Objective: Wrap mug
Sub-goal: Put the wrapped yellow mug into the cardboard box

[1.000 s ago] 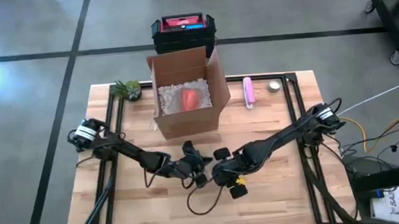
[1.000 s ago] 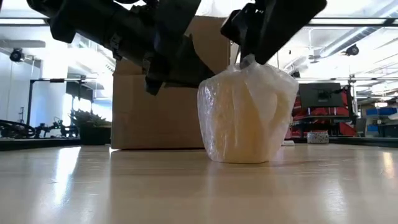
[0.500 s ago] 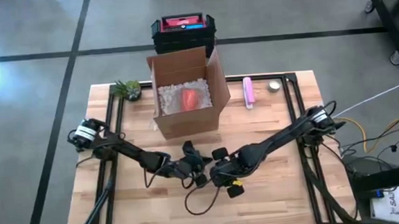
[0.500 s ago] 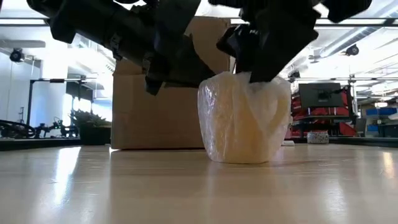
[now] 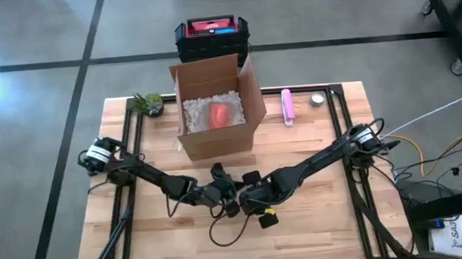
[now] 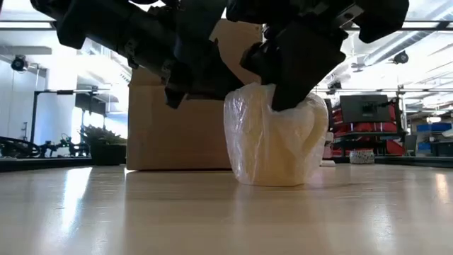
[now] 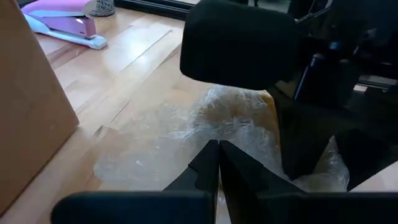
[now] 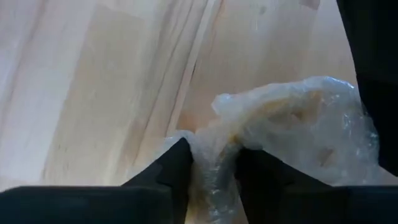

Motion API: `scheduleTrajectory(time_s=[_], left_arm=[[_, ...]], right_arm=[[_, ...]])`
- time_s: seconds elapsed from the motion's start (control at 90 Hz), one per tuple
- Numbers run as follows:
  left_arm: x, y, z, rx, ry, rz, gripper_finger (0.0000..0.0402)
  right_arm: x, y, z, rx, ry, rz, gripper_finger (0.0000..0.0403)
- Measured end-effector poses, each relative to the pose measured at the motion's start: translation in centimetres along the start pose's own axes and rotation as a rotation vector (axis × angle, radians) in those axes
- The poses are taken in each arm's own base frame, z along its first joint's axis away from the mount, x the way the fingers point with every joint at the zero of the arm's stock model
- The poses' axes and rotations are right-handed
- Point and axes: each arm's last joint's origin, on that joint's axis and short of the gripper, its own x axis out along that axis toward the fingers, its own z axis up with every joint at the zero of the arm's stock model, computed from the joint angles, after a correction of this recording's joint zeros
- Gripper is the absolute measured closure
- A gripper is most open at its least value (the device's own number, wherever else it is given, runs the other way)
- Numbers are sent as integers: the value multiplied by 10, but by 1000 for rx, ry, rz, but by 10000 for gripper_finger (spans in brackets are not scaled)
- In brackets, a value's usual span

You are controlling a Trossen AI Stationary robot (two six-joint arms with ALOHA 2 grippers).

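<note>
The mug [image 6: 277,145], pale yellow and covered in clear plastic wrap [image 8: 292,118], stands on its base on the wooden table [image 5: 317,221], near the middle. My right gripper [image 8: 214,171] is above the mug's top [image 6: 287,74], shut on the wrap. My left gripper [image 7: 217,152] is beside the mug on its left side [image 6: 187,74], fingers shut over the wrap's spread part [image 7: 149,146]. In the high view both grippers [image 5: 239,200] hide the mug. My left gripper is shut at the wrap's edge [image 7: 202,138] on the mug's left side, slanting down from the table's left. The fingers themselves hide the contact, so layers cannot be told. My right gripper pinches a bunched fold of the wrap [image 8: 214,158] between its two fingers, coming from above and the table's right. The wrap runs from the fingers onto the mug's top, and the mug stays on the table.
An open cardboard box [image 5: 214,110] holding white filler and a red thing stands at the far middle. A small plant [image 5: 149,102] is far left, and a pink thing [image 5: 288,107] and a round tin [image 5: 317,98] far right. A cable loop [image 5: 225,236] lies near the front.
My right gripper has gone down and toward the table's left, carrying the wrap's raised tuft over the mug's top. The tuft that stood up above the mug is now drawn down under the gripper. The mug has stayed in place.
</note>
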Motion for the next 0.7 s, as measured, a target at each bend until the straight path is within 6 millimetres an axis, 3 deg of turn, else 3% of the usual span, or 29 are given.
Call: scheduleTrajectory(time_s=[0.367, 0.7], left_arm=[[-7, -2, 4, 71, 29, -55, 402], [-36, -11, 33, 26, -57, -134, 402]], right_arm=[[-3, 1, -1, -52, 5, 56, 382], [-41, 17, -7, -48, -32, 29, 385]])
